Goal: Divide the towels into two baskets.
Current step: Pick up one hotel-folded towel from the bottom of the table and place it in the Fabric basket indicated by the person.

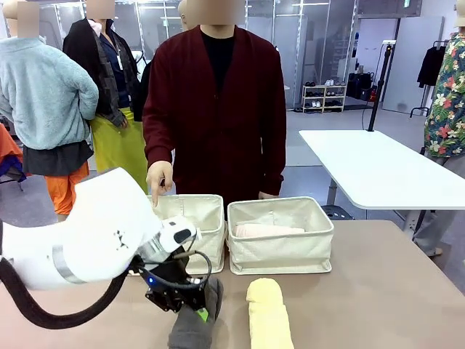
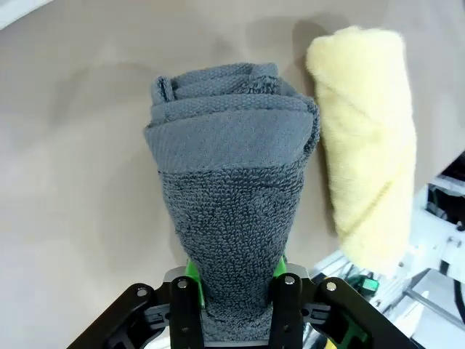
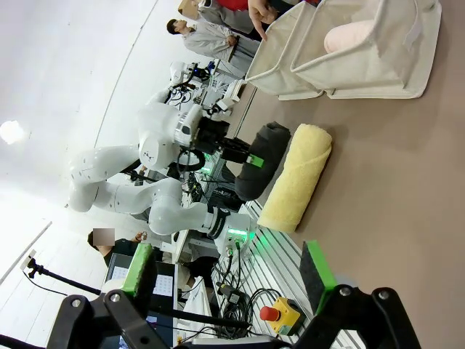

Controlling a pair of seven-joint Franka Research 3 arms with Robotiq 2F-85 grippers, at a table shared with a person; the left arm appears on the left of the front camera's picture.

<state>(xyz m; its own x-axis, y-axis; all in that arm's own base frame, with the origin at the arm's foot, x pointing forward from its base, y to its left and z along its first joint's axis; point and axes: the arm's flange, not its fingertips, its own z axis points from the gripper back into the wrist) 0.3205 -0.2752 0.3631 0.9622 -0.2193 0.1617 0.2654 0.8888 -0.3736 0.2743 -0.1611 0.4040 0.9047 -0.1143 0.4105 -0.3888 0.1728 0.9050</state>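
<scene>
Front view: fixed, robot's side of table [image 1: 392,291], faces across to person [image 1: 214,109], mid range. Left wrist view: very near, looks along left gripper [image 2: 236,291] — dark grey towel [image 2: 232,203] between its fingers, yellow towel [image 2: 367,145] just beside. Right wrist view: rolled sideways, looks past right gripper [image 3: 225,251], well apart from both towels. Shared — both towels, all three views; baskets [image 1: 280,251], left arm [image 1: 87,240], front and right wrist.

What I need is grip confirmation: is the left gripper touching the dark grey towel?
Touching. The left wrist view shows the left gripper pinching the dark grey towel from both sides.

White arm [image 1: 87,243], black green-padded left gripper [image 2: 234,282]
</scene>
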